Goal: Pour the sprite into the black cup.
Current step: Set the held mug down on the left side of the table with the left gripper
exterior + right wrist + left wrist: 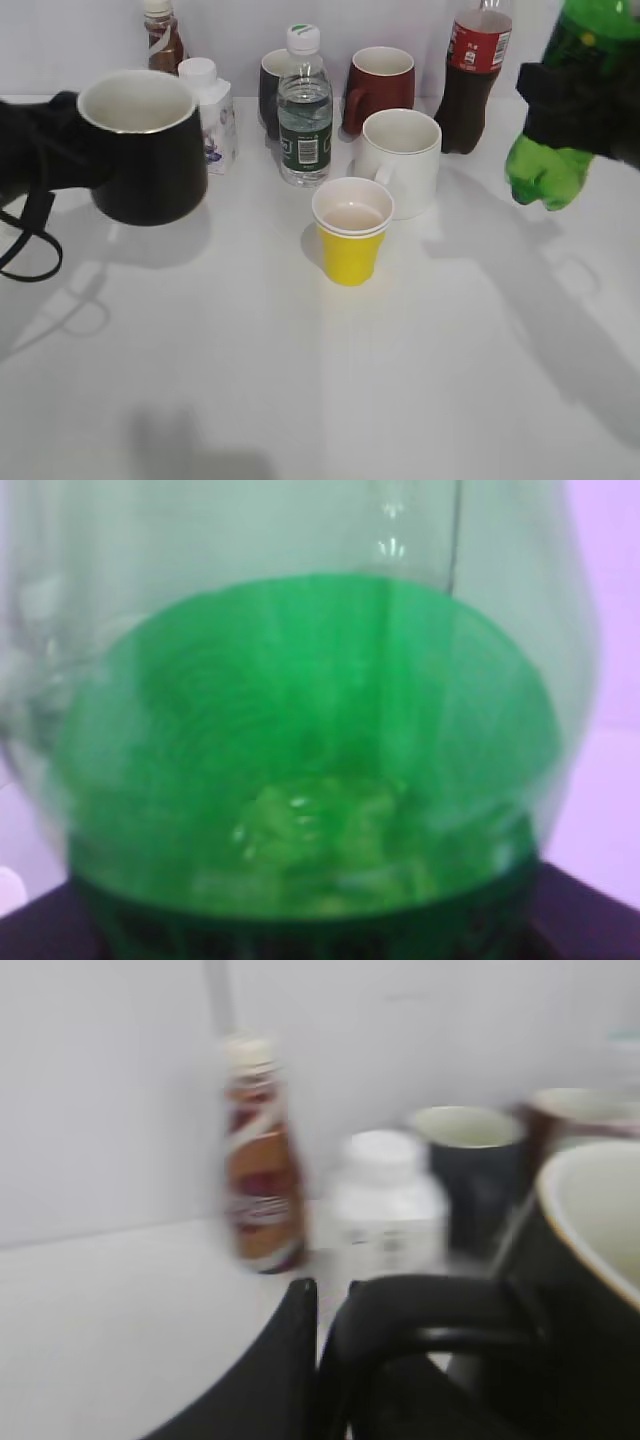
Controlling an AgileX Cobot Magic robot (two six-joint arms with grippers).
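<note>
Both task things are hanging off the counter right now: I am holding the cup at far left in the left end effector, clamped on its handle, mouth up, and the sprite at far right in the right end effector, clamped round its body. They are sitting well apart, with a water bottle, a white mug and a yellow paper cup standing between them lower down. I am judging this as the set-down step, pouring already over. The bottle top is running out of view, so I cannot tell whether the cap is off. Next I am needing to lower the cup and the sprite to the counter, then let go of them.
</note>
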